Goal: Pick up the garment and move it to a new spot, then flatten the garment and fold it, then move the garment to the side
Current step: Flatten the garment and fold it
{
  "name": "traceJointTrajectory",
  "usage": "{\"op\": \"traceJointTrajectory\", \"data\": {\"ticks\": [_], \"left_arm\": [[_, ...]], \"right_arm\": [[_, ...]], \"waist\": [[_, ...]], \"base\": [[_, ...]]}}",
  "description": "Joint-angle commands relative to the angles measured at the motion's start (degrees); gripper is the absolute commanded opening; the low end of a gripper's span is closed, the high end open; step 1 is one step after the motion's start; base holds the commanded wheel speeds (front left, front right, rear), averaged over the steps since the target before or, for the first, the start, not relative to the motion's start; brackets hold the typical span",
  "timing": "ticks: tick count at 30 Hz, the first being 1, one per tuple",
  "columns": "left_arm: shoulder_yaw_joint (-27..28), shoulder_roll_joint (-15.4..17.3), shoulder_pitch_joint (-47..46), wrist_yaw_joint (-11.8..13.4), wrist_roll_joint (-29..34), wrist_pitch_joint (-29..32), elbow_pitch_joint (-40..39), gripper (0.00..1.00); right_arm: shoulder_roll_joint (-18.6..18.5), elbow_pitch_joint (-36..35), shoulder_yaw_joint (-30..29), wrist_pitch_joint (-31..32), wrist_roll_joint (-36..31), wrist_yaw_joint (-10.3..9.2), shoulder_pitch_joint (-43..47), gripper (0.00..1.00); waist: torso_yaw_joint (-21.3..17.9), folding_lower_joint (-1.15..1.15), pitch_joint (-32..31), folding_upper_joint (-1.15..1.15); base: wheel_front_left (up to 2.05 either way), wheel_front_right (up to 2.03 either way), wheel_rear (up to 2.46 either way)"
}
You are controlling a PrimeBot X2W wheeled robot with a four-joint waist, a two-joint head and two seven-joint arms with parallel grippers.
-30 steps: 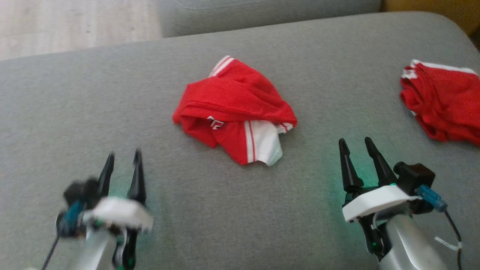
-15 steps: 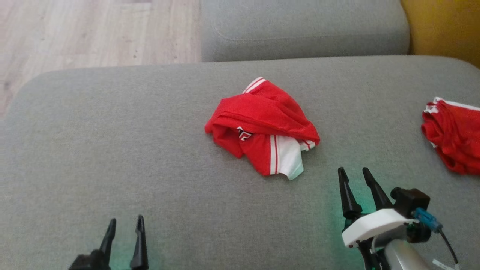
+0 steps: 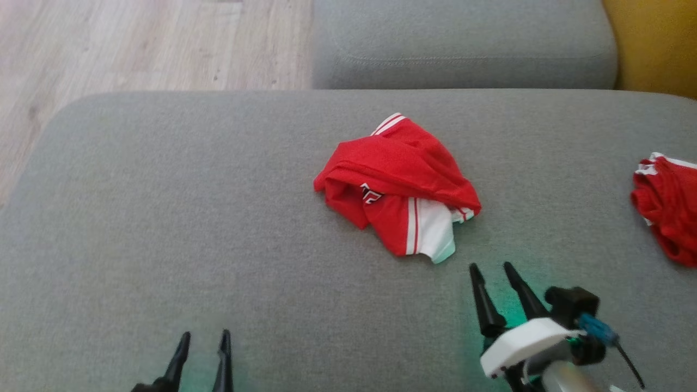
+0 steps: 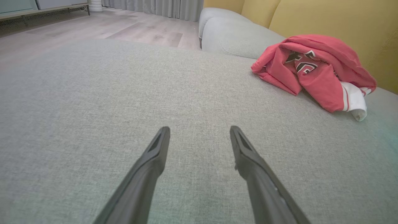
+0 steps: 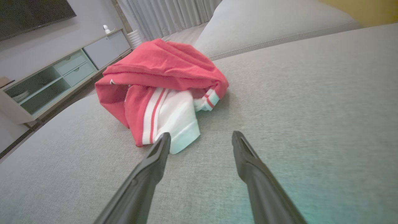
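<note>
red garment with white stripes; grey cushion

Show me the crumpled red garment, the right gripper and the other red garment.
crumpled red garment [image 3: 403, 169], head view, top fold
right gripper [image 3: 490, 265], head view, midway between fingertips
other red garment [image 3: 667, 218], head view, bunched middle

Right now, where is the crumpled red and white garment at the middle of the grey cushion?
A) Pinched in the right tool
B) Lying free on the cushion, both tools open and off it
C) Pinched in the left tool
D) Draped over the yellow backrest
B: the red and white garment lies crumpled on the grey cushion, with the right tool open just short of its white hem and the left tool open farther off.
</note>
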Motion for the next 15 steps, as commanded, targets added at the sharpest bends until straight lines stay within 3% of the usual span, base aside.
{"op": "traceJointTrajectory", "data": {"ticks": [1,6,15], "left_arm": [[0.9,-0.5,-2.9,-0.4,0.6,-0.7,-1.6,1.00],[-1.1,-0.7,-4.1,-0.6,0.6,-0.7,-1.1,1.00],[-5.7,-0.9,-5.5,-0.8,0.0,-0.7,0.2,1.00]], "right_arm": [[0.0,-0.6,2.3,-0.6,0.5,-0.04,-4.2,1.00],[0.0,3.0,4.0,-0.3,0.8,-0.04,-8.7,1.00],[0.0,16.1,1.9,1.8,-1.1,-0.04,-16.2,1.00]], "waist": [[0.9,0.00,0.9,0.00],[3.1,0.00,2.6,0.00],[7.3,0.00,4.7,0.00]], "base": [[0.00,0.00,0.00],[0.00,0.00,0.00],[0.00,0.00,0.00]]}}
